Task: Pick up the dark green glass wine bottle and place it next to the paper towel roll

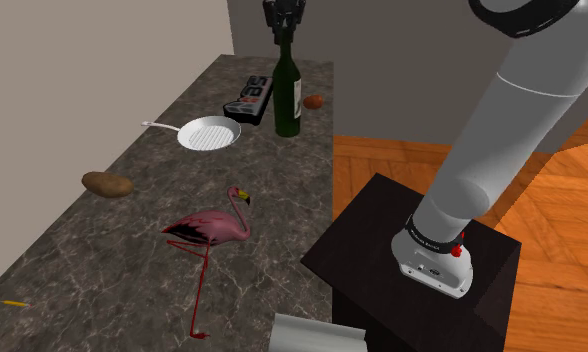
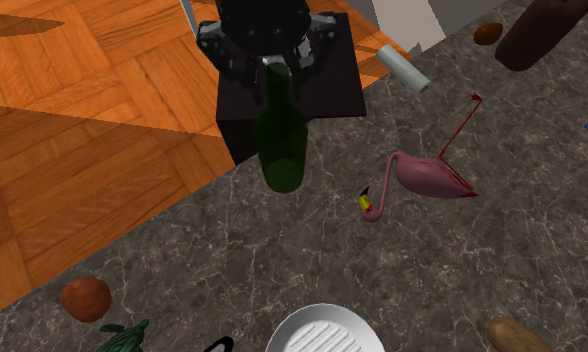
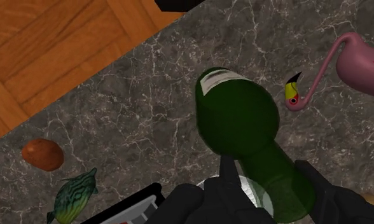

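I see my gripper (image 1: 285, 38) clamped on the neck of the dark green wine bottle (image 1: 286, 105). It stands upright, neck up, far along the counter (image 1: 102, 240).

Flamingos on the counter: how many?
1. The pink flamingo lies on the dark marbled counter, between the white ridged pan and the grey roll in the shoulder view. More could sit on counter parts beyond the frames.

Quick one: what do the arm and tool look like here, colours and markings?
Arm: thick rounded white links, dark joint rings, a dark band with small white lettering and a red knob near the base flange. Tool: all black, two blunt fingers.
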Robot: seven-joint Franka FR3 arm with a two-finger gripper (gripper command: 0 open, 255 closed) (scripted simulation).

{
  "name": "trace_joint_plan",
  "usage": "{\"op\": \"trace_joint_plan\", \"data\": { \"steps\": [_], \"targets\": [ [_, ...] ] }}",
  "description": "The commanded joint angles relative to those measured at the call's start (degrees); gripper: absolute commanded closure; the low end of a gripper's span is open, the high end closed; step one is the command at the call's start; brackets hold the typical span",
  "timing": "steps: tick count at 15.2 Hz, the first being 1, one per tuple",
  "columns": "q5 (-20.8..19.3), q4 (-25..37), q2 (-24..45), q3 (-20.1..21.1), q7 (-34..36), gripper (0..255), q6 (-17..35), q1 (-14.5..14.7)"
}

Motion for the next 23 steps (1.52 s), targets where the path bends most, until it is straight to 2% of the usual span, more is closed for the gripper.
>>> {"op": "trace_joint_plan", "data": {
  "steps": [1, 12, 23],
  "targets": [
    [-0.2, -2.2, -3.1, 0.9, 1.9, 255, -0.8, 0.9],
    [0.7, -8.0, -16.1, 7.3, 13.1, 255, -7.4, 5.3],
    [4.0, -4.8, -22.6, 15.3, 26.0, 255, -16.2, 9.3]
  ]
}}
